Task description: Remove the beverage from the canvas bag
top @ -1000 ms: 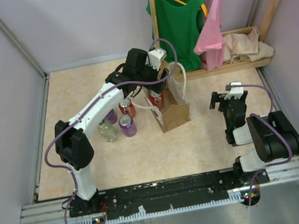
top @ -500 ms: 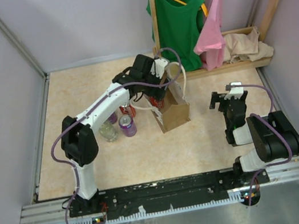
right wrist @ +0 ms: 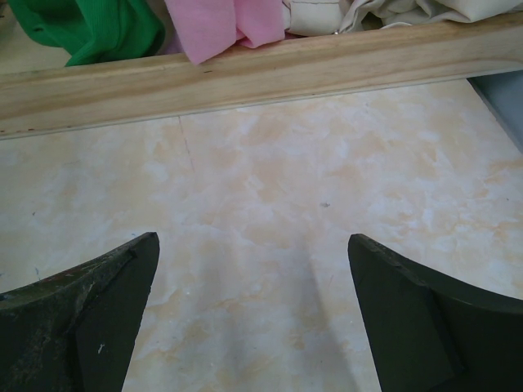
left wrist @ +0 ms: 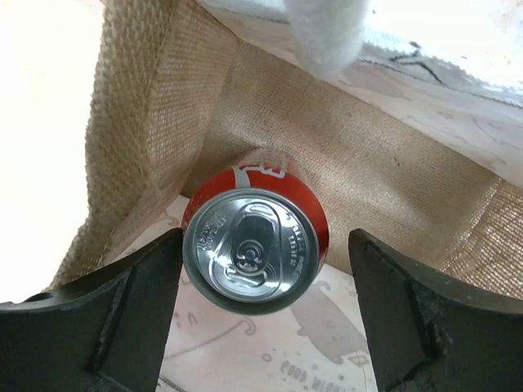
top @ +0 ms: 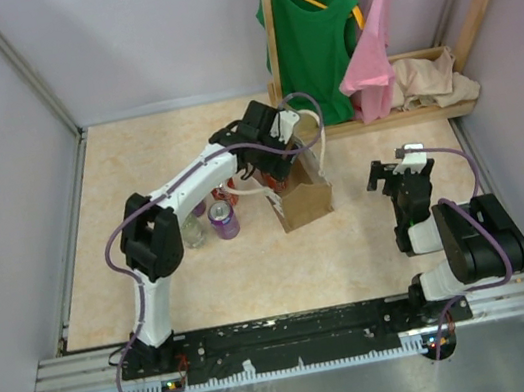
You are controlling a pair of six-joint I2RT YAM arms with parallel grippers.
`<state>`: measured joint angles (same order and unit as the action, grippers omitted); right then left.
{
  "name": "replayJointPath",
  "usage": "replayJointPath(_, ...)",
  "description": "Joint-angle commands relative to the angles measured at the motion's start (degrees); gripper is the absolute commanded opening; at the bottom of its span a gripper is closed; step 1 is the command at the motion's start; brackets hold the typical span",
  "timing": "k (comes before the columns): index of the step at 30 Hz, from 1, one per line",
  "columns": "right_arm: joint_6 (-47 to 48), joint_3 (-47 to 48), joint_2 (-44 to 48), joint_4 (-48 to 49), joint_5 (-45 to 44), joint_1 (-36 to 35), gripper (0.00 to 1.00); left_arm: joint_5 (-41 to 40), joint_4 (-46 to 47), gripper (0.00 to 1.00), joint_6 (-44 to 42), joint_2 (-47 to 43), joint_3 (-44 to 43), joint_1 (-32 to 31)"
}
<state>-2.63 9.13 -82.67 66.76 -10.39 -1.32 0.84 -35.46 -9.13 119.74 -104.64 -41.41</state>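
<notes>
Can [left wrist: 255, 249] sides hidden (lid-on view); rope handle [left wrist: 325, 33] blurred, cut by top edge.

The canvas bag [left wrist: 351, 155] is coarse, open-weave cloth — matt and rough inside. The beverage can [left wrist: 252, 249] has a bright brushed-metal lid and a glossy red side. The rope handle [left wrist: 323, 33], blurred, looks soft and fuzzy. The rail [right wrist: 245, 77] is pale, smooth wood; the tabletop [right wrist: 261, 212] has a faint sheen.

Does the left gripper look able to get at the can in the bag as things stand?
Probably yes. The bag is open, the can stands upright inside, and the left gripper, open, straddles its top with nothing in between. The handle hangs clear at the far side.
</notes>
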Motion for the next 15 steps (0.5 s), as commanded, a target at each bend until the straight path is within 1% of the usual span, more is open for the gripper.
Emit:
replayJointPath(1,-0.1,1.2,0.1,2.8,-0.1,0.1,0.99,0.5,-0.3,0.84,-0.3,2.4,-2.6,-0.3)
replayJointPath(5,0.0,1.2,0.1,2.8,-0.1,0.0,0.99,0.6,0.0,0.8,0.0,3.3,-2.9,-0.3)
replayJointPath(8,-0.1,1.2,0.0,2.8,-0.1,0.1,0.99,-0.2,-0.1,0.75,0.4,3.8,-2.8,-0.3)
replayJointPath(12,0.0,1.2,0.1,2.8,-0.2,0.1,0.99,-1.1,-0.5,0.57,0.6,4.3,-2.8,-0.3)
replayJointPath(15,0.0,1.2,0.1,2.8,-0.1,0.1,0.99,-1.2,-1.0,0.52,0.5,4.6,-2.8,-0.3)
